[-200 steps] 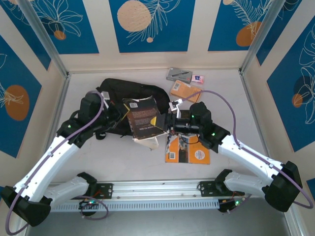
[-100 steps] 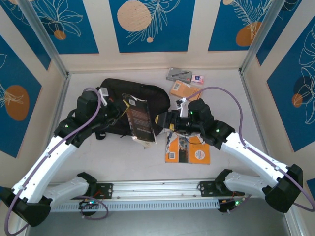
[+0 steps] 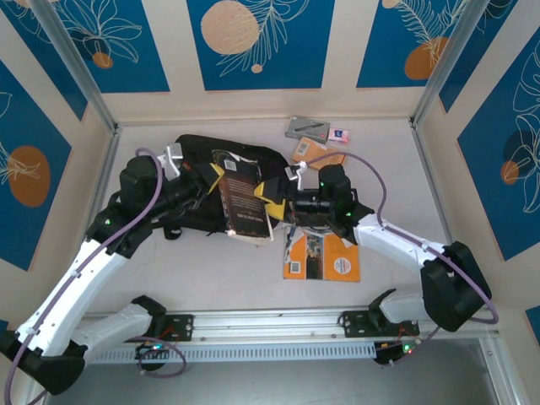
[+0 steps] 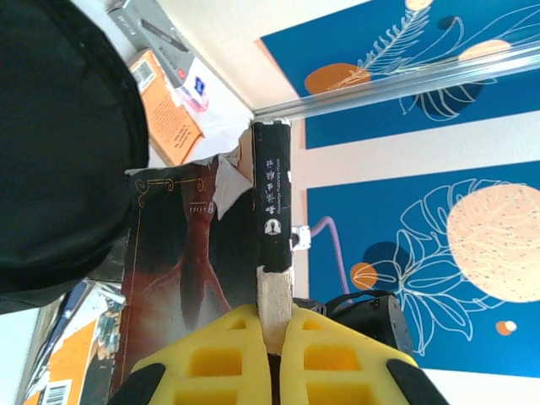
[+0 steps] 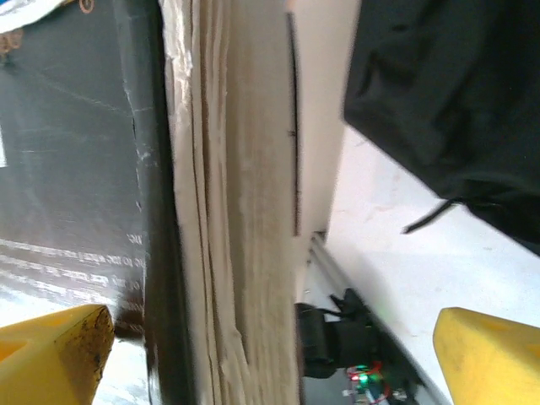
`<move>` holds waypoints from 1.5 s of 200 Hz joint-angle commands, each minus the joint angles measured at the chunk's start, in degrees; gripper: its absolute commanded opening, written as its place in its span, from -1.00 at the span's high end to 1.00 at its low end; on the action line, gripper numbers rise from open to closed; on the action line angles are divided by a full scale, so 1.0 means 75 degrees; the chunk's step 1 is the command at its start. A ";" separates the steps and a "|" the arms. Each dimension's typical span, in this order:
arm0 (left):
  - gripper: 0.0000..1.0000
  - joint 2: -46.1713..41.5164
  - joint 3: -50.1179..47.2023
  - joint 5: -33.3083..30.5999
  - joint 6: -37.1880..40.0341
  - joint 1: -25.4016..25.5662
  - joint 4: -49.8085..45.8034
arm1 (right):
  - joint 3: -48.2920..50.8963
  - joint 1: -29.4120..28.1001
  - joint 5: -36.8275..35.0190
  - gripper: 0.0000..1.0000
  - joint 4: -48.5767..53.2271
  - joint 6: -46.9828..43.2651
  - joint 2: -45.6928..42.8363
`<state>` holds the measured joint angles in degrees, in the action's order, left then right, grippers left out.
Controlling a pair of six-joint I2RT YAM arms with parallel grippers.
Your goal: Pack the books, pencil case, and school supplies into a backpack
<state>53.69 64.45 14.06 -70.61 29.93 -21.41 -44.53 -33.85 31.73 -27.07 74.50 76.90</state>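
My left gripper is shut on the spine of a black-spined, dark-covered book, one of the books. It holds this book tilted over the black backpack. Just right of the book, my right gripper stands open. In the right wrist view the book's pages stand between that gripper's wide-apart yellow fingers. An orange book lies on the table below the right arm. Another orange book, the grey pencil case and a small eraser block lie at the back.
The backpack lies slack at the back left of the white table. Walls with blue panels close the table on three sides. A metal rail with both arm bases runs along the near edge.
My right gripper's jaws have spread wide and let go of the book. The left arm still holds the book over the backpack, and the right gripper is still beside it.
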 commanded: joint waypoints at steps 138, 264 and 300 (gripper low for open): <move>0.00 0.0152 -0.0229 0.1492 0.0452 0.0047 0.0672 | -0.0480 0.0182 0.0657 0.91 0.0236 -0.0400 -0.1263; 1.00 -0.0404 -0.1104 0.1340 0.0653 0.0084 0.1848 | 0.0030 0.0202 0.0481 -0.12 0.0237 -0.0563 -0.1897; 1.00 -0.0703 -0.1023 0.0394 0.0329 0.0091 0.2365 | 0.0767 -0.0502 -0.0186 -0.59 -0.1455 0.0204 -0.2040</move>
<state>50.50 56.27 23.62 -66.06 30.30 -10.44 -42.35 -34.74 34.46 -27.40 71.85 63.11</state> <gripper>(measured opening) 0.125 0.765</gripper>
